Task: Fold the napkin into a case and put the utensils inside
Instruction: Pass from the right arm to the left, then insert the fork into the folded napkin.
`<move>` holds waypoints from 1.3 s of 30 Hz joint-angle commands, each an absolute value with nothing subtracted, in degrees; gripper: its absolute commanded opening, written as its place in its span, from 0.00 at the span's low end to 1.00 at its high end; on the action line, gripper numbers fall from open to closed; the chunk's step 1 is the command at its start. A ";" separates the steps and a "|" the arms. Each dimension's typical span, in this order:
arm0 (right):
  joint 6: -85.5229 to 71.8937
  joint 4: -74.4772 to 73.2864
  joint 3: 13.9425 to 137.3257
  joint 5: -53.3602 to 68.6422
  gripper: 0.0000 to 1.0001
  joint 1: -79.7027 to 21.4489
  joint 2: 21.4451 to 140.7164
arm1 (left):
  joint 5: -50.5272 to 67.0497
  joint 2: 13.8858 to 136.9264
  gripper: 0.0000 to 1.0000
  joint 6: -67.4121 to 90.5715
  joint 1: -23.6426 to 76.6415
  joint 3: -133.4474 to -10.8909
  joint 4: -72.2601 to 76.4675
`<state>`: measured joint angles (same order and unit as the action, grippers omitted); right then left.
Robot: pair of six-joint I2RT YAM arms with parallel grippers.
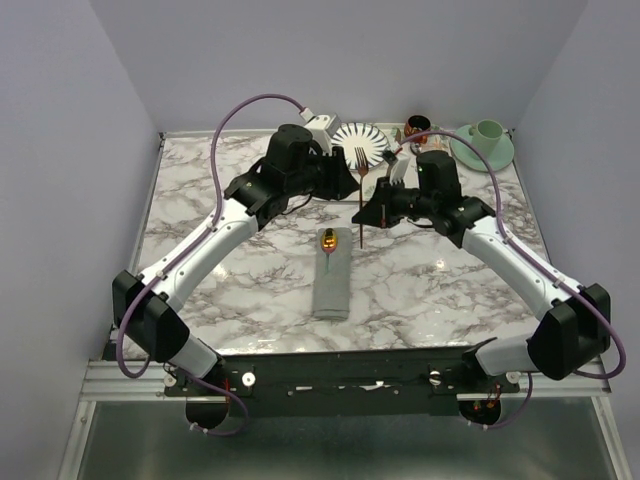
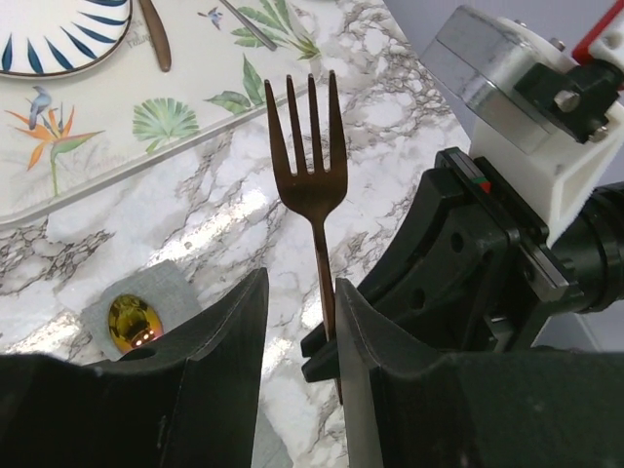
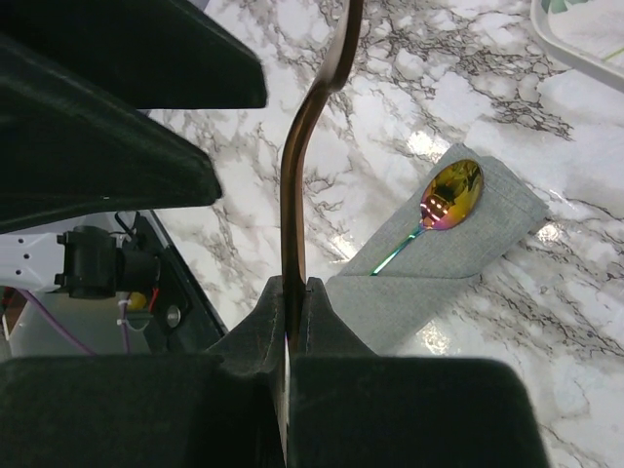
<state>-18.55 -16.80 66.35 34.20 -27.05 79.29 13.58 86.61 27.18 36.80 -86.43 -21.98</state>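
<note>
Your left gripper [image 2: 300,297] sat with fingers apart on either side of the copper-pink fork [image 2: 310,185], tines toward 12 o'clock. At 8 o'clock, the gold-bowled spoon [image 2: 134,322] lay on the grey napkin [image 2: 183,286].

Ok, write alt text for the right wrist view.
The right end effector is shut on the handle of a copper fork above the marble table. Beyond lies the grey napkin case, a gold spoon tucked inside, bowl showing.

Matt cloth case [image 1: 332,285], shiny metal fork [image 2: 310,185] (glossy marbled table [image 1: 430,290])
</note>
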 commanded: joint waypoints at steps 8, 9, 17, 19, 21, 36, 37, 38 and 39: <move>-19.69 -15.12 64.95 38.32 0.01 -27.25 77.17 | 15.82 90.17 0.44 31.29 37.71 -88.95 -19.51; -19.77 -15.12 64.86 38.41 0.01 -27.25 77.34 | 15.99 90.18 0.43 31.46 37.71 -88.95 -19.16; -20.13 -14.85 64.86 38.32 0.01 -27.25 77.52 | 16.70 90.61 0.15 32.25 37.79 -88.77 -18.55; -20.04 -14.85 64.78 38.23 0.01 -27.25 77.43 | 16.70 90.79 0.00 32.34 37.79 -89.12 -18.81; -20.13 -14.85 64.78 38.41 0.04 -27.33 77.69 | 16.61 91.14 0.00 32.43 37.79 -89.21 -19.51; -15.56 -23.20 64.07 31.46 1.00 -21.27 78.66 | 0.44 104.49 0.00 29.44 36.21 -96.06 -34.71; -15.38 -23.64 64.07 31.46 1.00 -20.66 78.84 | 0.27 105.37 0.00 29.44 36.12 -97.37 -35.24; -15.03 -23.73 63.99 31.29 1.00 -19.96 78.92 | -1.65 106.34 0.00 29.44 36.12 -97.90 -36.11; -15.03 -23.82 63.98 31.20 1.00 -19.60 79.10 | -1.84 107.74 0.00 29.62 36.04 -98.35 -36.47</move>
